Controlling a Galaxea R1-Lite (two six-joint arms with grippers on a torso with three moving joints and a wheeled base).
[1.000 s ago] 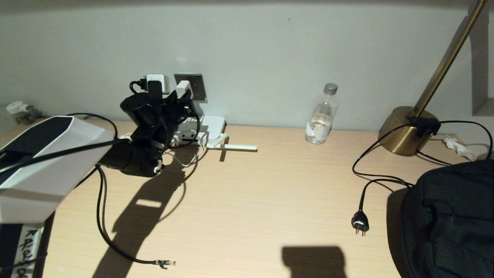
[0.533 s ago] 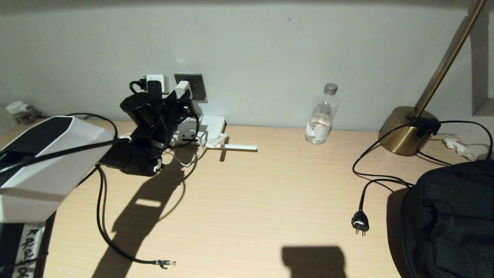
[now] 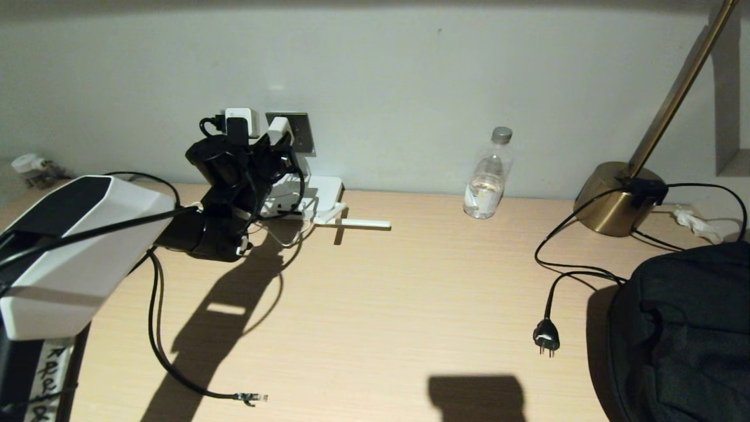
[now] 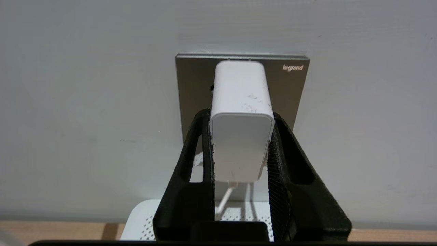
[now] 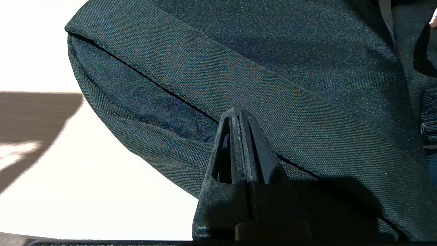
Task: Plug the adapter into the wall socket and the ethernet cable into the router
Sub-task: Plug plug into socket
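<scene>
- The desk (image 3: 410, 293) ran along a pale wall, and a dark bag (image 3: 685, 328) lay at its right end.
- The left gripper (image 4: 240, 143) was raised at the wall, its two black fingers (image 4: 194, 150) pinching the adapter (image 4: 240, 136) by its two sides, parted just to the block's width.
- The adapter's far end sat against the face of the wall socket (image 4: 194, 85); whether its pins were fully in could not be told. Its thin white cord hung down from the near end.
- The right gripper (image 5: 239, 126) hung just above the dark bag with its fingers pressed together and nothing between them.
- The router (image 3: 319, 196) lay flat on the desk below the socket, against the wall, one antenna stretched out to the right.
- The ethernet cable (image 3: 155, 328) trailed across the desk near the left arm, its clear plug (image 3: 253, 398) lying free by the front edge, well apart from the router.
</scene>
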